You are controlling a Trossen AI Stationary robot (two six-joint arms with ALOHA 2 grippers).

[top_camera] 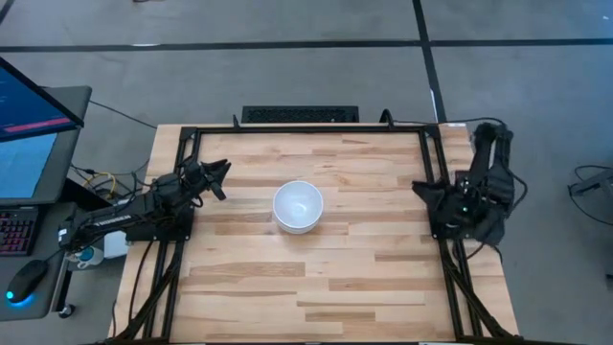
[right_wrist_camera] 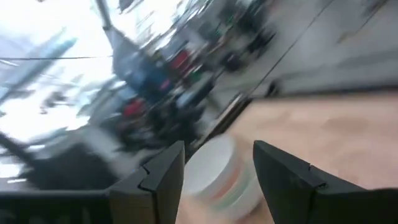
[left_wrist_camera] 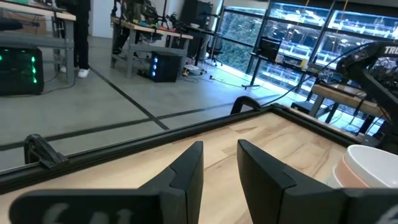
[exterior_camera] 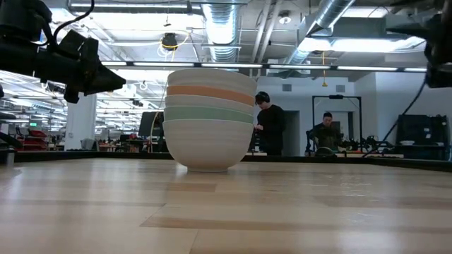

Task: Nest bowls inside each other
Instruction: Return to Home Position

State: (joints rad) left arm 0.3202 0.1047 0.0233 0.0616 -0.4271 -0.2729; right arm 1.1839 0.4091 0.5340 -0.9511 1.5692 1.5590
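The bowls stand nested in one stack (top_camera: 298,206) at the middle of the table. In the low view the stack (exterior_camera: 210,120) shows a white rim on top, then orange, then mint green, and a white bowl at the bottom whose base rests on the wood. My left gripper (top_camera: 221,180) hovers nearly shut to the left of the stack, above the table (exterior_camera: 106,79); its wrist view catches the stack's edge (left_wrist_camera: 367,167). My right gripper (top_camera: 422,190) is open at the table's right edge, with the stack (right_wrist_camera: 219,174) showing between its fingers, farther off.
A black frame rail (top_camera: 306,127) runs around the wooden tabletop (top_camera: 316,278). A monitor, a keyboard and a mouse sit off the table's left side (top_camera: 29,144). People stand at benches in the room beyond (exterior_camera: 268,123).
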